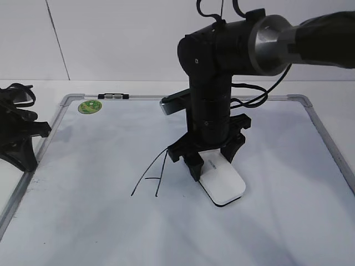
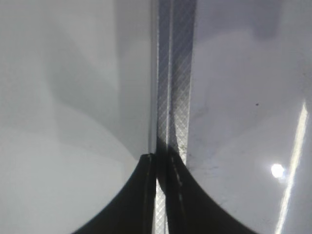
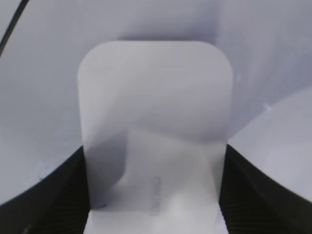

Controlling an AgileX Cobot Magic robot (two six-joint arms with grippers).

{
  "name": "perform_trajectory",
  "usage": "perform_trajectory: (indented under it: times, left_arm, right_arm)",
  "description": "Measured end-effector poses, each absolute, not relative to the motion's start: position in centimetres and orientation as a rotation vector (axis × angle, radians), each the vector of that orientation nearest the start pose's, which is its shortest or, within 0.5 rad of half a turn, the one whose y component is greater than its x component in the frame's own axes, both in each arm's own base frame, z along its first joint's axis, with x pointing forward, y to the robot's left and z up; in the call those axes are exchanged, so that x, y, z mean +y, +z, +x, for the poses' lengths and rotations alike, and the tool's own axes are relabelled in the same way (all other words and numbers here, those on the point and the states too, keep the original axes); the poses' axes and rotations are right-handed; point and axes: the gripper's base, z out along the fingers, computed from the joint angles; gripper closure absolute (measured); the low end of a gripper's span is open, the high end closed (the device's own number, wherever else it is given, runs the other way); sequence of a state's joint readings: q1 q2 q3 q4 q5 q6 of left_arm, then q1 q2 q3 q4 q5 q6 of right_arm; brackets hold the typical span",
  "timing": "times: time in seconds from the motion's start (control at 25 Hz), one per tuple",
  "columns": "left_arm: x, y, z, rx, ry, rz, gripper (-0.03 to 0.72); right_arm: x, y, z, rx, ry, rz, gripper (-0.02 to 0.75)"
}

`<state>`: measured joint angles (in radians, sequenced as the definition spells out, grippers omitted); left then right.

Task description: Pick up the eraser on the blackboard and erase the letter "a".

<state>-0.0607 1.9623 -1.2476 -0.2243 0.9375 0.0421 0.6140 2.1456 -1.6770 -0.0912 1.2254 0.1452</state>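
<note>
Right gripper (image 1: 212,159) down over eraser (image 1: 223,181), mid-board (image 1: 83,233). Wrist view: fingers (image 3: 53,204) flank the eraser's long sides, apparently touching; firm clamp or not, cannot tell. Left gripper (image 2: 158,195) parked at board's left frame, fingers pressed together, empty. Black strokes (image 1: 151,172) just left of eraser; the "A" legible. Risk: hold near one end, so eraser may pivot or slip on lift; a wide sweep may wipe the wrong mark.
</note>
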Motion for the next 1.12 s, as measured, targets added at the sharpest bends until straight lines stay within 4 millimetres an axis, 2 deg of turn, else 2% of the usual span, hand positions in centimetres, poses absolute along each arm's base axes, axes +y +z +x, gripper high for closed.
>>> perform_trajectory:
  times: [0.4, 0.88, 1.12]
  left_arm:
    - [-3.8, 15.0, 35.9, 3.122, -0.286, -0.048, 0.673]
    - [-3.9, 15.0, 35.9, 3.122, -0.291, -0.052, 0.673]
    - [-3.9, 15.0, 35.9, 3.122, -0.291, -0.052, 0.673]
  right_arm:
    - [22.3, 17.5, 36.0, 3.086, -0.085, -0.676, 0.174]
    - [18.1, 17.6, 38.4, 3.122, -0.072, -0.483, 0.174]
    - [17.7, 18.1, 38.6, 3.115, -0.052, -0.458, 0.174]
